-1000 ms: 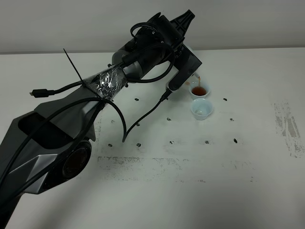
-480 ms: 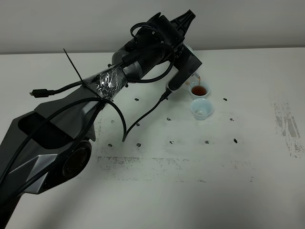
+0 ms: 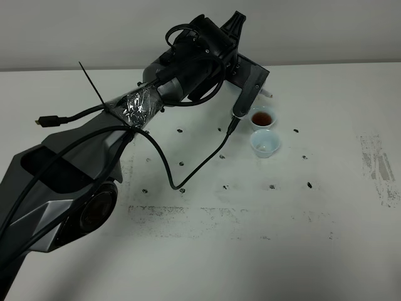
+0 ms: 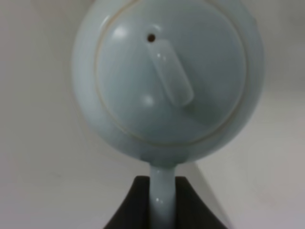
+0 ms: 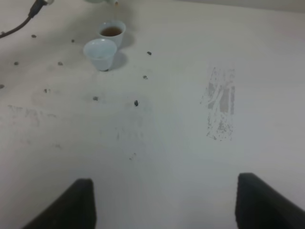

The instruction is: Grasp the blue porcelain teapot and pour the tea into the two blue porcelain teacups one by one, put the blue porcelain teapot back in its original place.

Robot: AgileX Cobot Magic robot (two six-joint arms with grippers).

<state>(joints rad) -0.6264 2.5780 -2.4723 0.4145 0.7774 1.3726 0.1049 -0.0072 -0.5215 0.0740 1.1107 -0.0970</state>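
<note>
Scuffed white counter [image 3: 326,251], crossed by my left arm [image 3: 156,94]. My left gripper [image 4: 161,191] is clamped fully on the handle [image 4: 162,214] of the blue porcelain teapot [image 4: 224,119]. The pot has a round, glossy, pale sky-blue body and a domed lid [image 4: 138,100] bearing an elongated knob [image 4: 172,76] and a small vent hole; it is held above the counter just behind the cups. My right gripper [image 5: 167,205] stands wide open, holding nothing. Two small flared pale-blue cups sit just beside each other: the farther teacup [image 3: 262,126] contains reddish-brown tea [image 3: 263,117], and the nearer teacup [image 3: 264,150] shows a pale interior.
</note>
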